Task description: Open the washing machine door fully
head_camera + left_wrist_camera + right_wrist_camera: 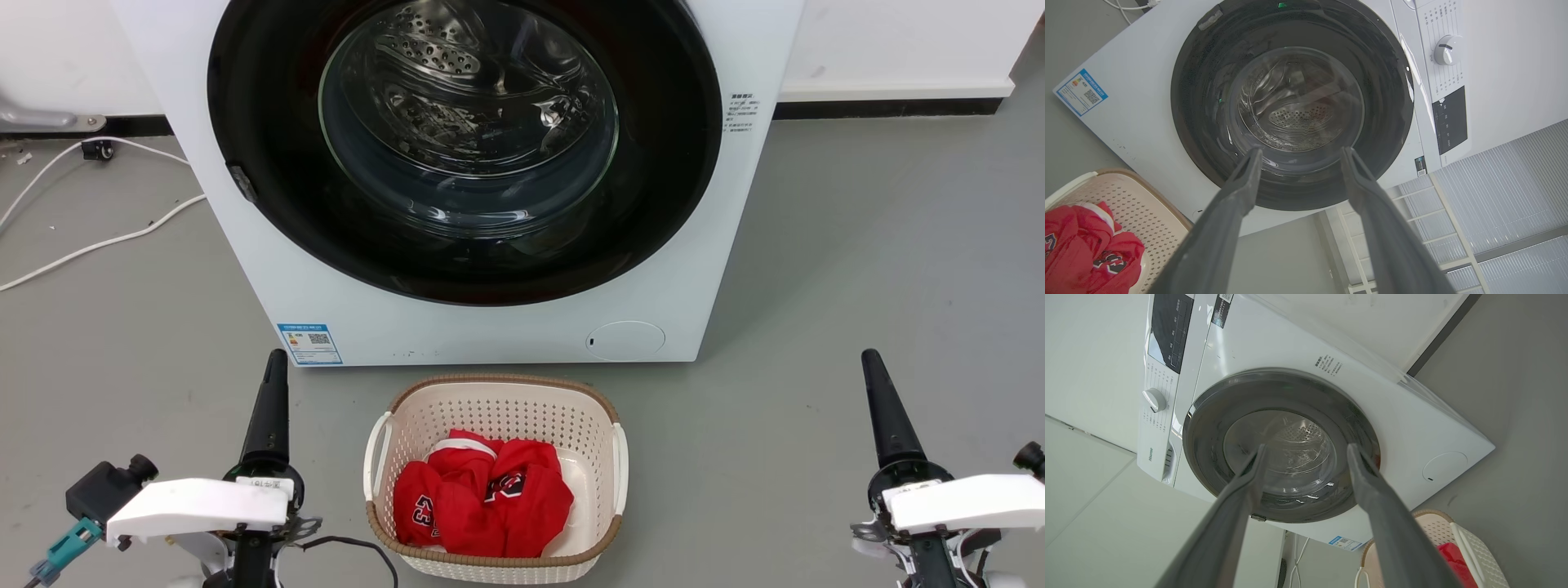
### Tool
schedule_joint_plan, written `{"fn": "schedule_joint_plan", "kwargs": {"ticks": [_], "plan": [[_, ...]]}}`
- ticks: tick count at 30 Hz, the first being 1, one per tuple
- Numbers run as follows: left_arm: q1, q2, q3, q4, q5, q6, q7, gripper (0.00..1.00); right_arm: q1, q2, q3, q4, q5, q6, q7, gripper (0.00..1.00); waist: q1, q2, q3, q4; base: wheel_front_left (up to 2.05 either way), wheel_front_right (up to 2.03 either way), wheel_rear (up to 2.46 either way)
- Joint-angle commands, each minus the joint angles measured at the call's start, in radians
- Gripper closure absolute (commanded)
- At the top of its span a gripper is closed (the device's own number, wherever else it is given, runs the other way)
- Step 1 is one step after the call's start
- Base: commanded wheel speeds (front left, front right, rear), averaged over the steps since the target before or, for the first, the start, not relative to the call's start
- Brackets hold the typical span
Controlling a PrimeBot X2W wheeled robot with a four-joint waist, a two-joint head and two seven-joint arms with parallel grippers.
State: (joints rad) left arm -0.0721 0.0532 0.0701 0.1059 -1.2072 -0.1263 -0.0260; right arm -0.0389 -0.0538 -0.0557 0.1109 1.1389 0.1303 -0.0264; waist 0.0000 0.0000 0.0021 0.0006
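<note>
The washing machine [457, 331] stands straight ahead on the grey floor. The washing machine door [669, 180] spans nearly its whole front and lies shut, flush against the white panel, with its domed window [1298, 106] showing the drum behind. Just in front of the machine, between the two arms, sits a pale basket [502, 380] holding red clothes [490, 498].

The left gripper [1301, 150] and the right gripper [1307, 446] both hang low and well back from the door. Each has its fingers spread apart and holds nothing. A white cable [98, 245] trails over the floor to the left. The smallest thing that matters is a grey tab [242, 183] on the door's left edge, which is probably the pull point.

So the task looks unstarted, and the risks lie ahead:
- **Slipping off the tab:** it is small and sits on a glossy curved rim, so a finger coming in at a poor angle could skid off, or press on the glass instead.
- **Straining the hinge:** a straight pull, rather than one that follows the door's arc, could strain the hinge or lose the hold.
- **Knocking the basket:** it is close enough that a low-reaching arm could shove it.
- **Snagging the cable:** the base could catch it if it rolls left.
- **Stopping early:** that would leave the door only partly open.
</note>
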Motion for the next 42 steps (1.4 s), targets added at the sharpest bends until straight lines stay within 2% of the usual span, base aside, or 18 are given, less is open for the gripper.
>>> {"fn": "schedule_joint_plan", "kwargs": {"ticks": [1,5,19,42], "plan": [[-0.023,0.009,-0.003,-0.028,0.050,-0.003,-0.013,0.00,-0.008,-0.002,0.008,-0.033,-0.065,0.000,-0.013,0.00,0.0000,0.0000,0.000,0.000,0.00,0.00,0.00],[-0.019,0.010,-0.006,-0.037,0.108,-0.003,-0.024,0.00,-0.003,-0.002,0.018,-0.048,-0.145,0.000,-0.024,0.00,0.0000,0.0000,0.000,0.002,0.00,0.00,0.00],[0.000,0.034,-0.051,-0.045,0.410,-0.004,-0.070,0.00,0.018,0.000,0.036,-0.051,-0.436,0.000,-0.063,0.00,0.0000,0.0000,0.000,0.007,0.00,0.00,0.00],[0.016,0.026,-0.048,-0.030,0.727,-0.001,-0.134,0.00,0.038,0.001,0.041,-0.072,-0.734,0.000,-0.075,0.00,0.0000,0.0000,-0.003,0.016,0.00,0.00,0.00]]}}
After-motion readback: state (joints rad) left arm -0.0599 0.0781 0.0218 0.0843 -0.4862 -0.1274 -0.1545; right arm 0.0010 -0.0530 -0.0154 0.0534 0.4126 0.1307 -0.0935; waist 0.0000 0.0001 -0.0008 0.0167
